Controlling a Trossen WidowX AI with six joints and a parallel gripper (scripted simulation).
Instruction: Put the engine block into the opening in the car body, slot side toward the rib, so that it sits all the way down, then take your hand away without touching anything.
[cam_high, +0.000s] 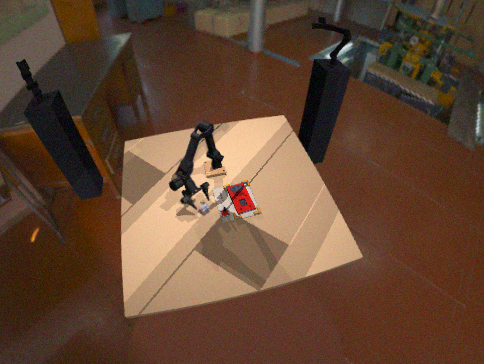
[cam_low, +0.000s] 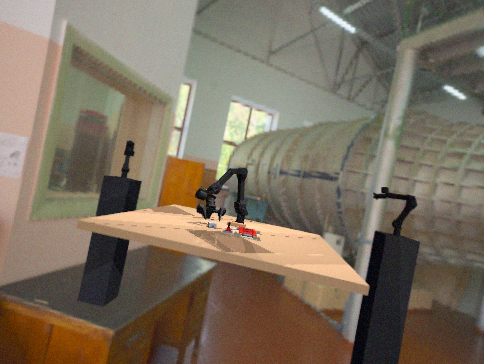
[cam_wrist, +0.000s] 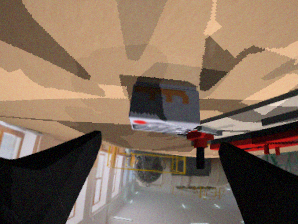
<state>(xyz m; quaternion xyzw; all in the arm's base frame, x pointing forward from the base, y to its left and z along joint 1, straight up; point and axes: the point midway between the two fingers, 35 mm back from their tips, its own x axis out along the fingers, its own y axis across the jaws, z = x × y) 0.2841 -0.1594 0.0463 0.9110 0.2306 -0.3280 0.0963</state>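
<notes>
The pincer (cam_high: 201, 198) (cam_low: 212, 218) (cam_wrist: 162, 143) stands wide with nothing between its tips. Close by, the grey block (cam_high: 203, 207) (cam_low: 212, 225) (cam_wrist: 165, 107) sits on the desk (cam_high: 165, 260) (cam_low: 300, 250) (cam_wrist: 45, 90), outside the red car body (cam_high: 243, 200) (cam_low: 248, 232) (cam_wrist: 260, 141) to its right. Gripping, turning the slot toward the rib, seating and backing away all seem left to do.

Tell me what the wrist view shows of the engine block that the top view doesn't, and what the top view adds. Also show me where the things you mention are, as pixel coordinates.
Only wrist: orange marking and a small red spot on the engine block (cam_high: 203, 207) (cam_wrist: 165, 107).

Only top: the arm's base (cam_high: 224, 172) and the car body's red panel (cam_high: 242, 198) seen whole, with the white strip alongside.

Both: the gripper (cam_high: 199, 198) (cam_wrist: 162, 143) open, its fingers apart, and the engine block on the table (cam_high: 165, 280) (cam_wrist: 50, 82), outside the car body.
</notes>
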